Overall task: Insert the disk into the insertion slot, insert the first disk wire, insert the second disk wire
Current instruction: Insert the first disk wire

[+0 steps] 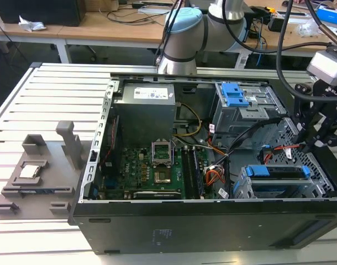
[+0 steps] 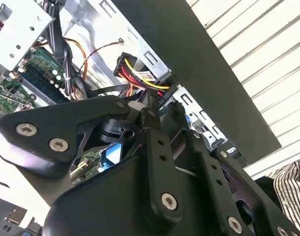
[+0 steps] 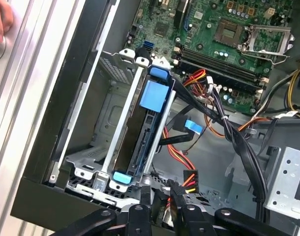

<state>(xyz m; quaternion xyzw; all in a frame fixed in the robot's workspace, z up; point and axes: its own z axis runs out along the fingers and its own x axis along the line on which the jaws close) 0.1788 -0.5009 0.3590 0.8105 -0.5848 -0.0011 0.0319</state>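
While the disk (image 1: 279, 172) (image 3: 140, 132) already sits in the slot (image 1: 243, 187) (image 3: 121, 118), on edge in its blue carrier, the gripper (image 1: 309, 144) (image 3: 162, 194) (image 2: 147, 105) hangs at the slot's end toward the exterior view's right, inside the open case (image 1: 174, 232). In both wrist views its black fingers (image 3: 175, 196) are drawn close together, and they appear to be clamped on the black plug of a wire (image 3: 188, 177) (image 2: 150, 83) made of red, yellow and black strands. In the first wrist view the plug is just beside the near end of the disk, by the carrier's blue tab; whether it touches the disk's socket cannot be told. A black cable with a blue plug (image 3: 193, 126) lies loose on the case floor near the disk, apart from it. The slot stands in the case corner nearest the camera on the exterior view's right, with the taller bay (image 1: 235, 96) behind it and the motherboard (image 1: 157, 171) (image 3: 219, 24) toward the exterior view's left. The case lies on its side on a slatted table (image 1: 36, 99), and the arm (image 1: 185, 33) reaches over from behind it. A person's hand (image 3: 0, 17) rests on the table in the first wrist view, and a striped sleeve (image 2: 292, 182) shows in the second wrist view.
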